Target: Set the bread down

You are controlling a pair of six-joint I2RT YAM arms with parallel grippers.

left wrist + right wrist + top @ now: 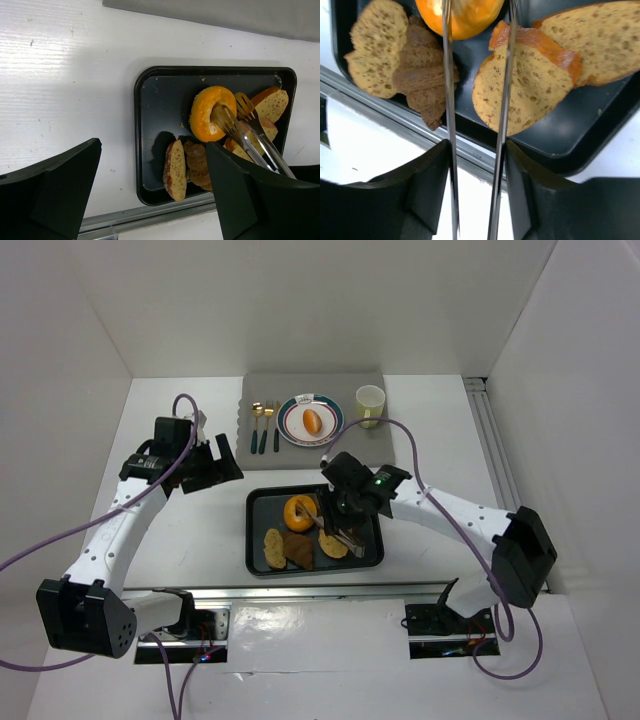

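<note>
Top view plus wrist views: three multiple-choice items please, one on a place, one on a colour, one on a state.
1. Where is the plate? A: on the grey mat; B: on the bare tabletop; C: stacked on a bowl.
2. The ring-shaped bread is: A: white; B: orange; C: green.
3. The right gripper is: A: open, empty; B: shut on a sponge; C: shut on the tongs.
Answers: 1 A, mat shows all round it; 2 B, orange crust; 3 C, both tong arms sit between its fingers.
</note>
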